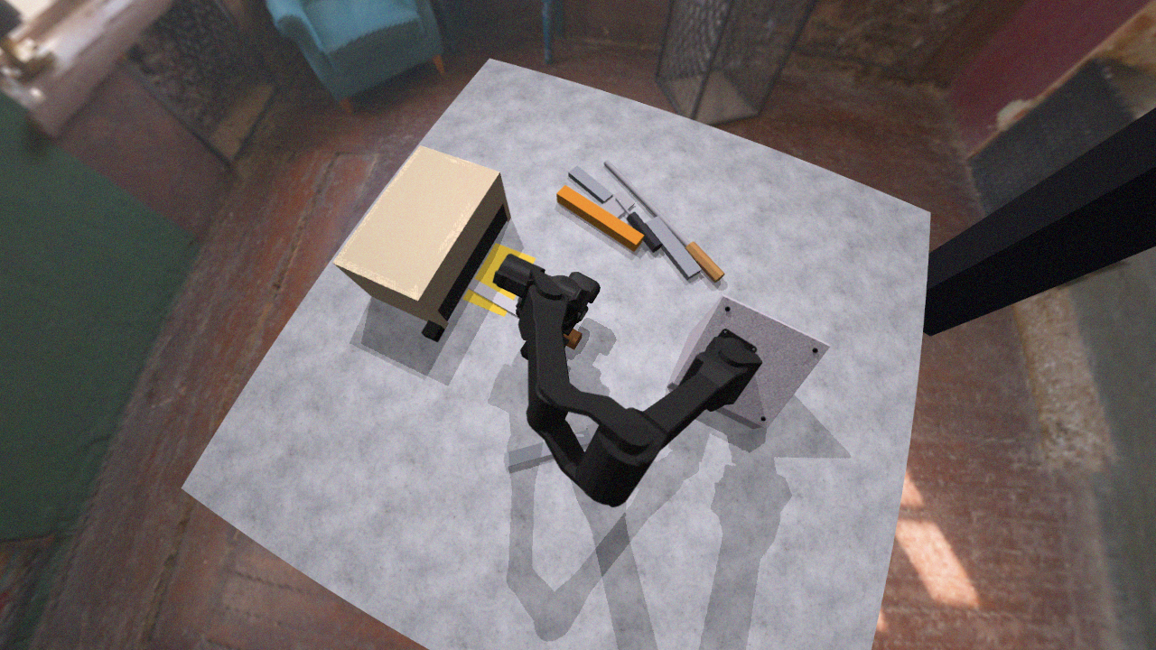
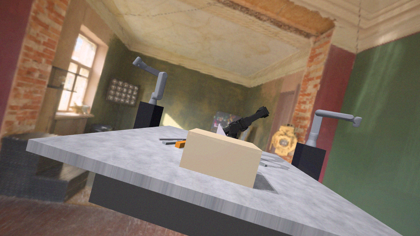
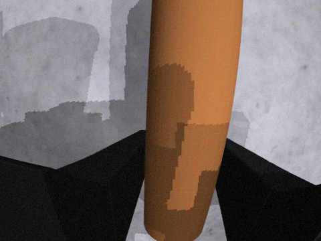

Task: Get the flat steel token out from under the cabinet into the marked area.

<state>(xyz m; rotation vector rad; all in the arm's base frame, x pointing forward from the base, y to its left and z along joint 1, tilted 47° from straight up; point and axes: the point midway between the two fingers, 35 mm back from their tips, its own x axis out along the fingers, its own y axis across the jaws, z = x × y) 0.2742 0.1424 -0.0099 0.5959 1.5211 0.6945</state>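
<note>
My gripper (image 3: 181, 142) is shut on the orange-brown handle (image 3: 194, 94) (image 1: 574, 340) of a tool. It hangs over bare table just in front of the tan cabinet (image 1: 412, 226) (image 2: 220, 155). The far end of the tool shows over the yellow area. The yellow marked area (image 1: 485, 302) lies in front of the cabinet's dark bottom opening (image 1: 477, 258), partly covered by my wrist. I see no steel token in any view. In the exterior view the cabinet hides my hand and only the arm (image 2: 243, 123) shows behind it.
Spare tools lie behind the cabinet's right side: an orange bar (image 1: 600, 217) (image 2: 179, 144), a short grey bar (image 1: 590, 184), a thin grey rod (image 1: 630, 190) with a brown handle (image 1: 704, 261) and another grey bar. A grey strip (image 1: 525, 459) lies under my elbow. My base plate (image 1: 776, 363) is at the right.
</note>
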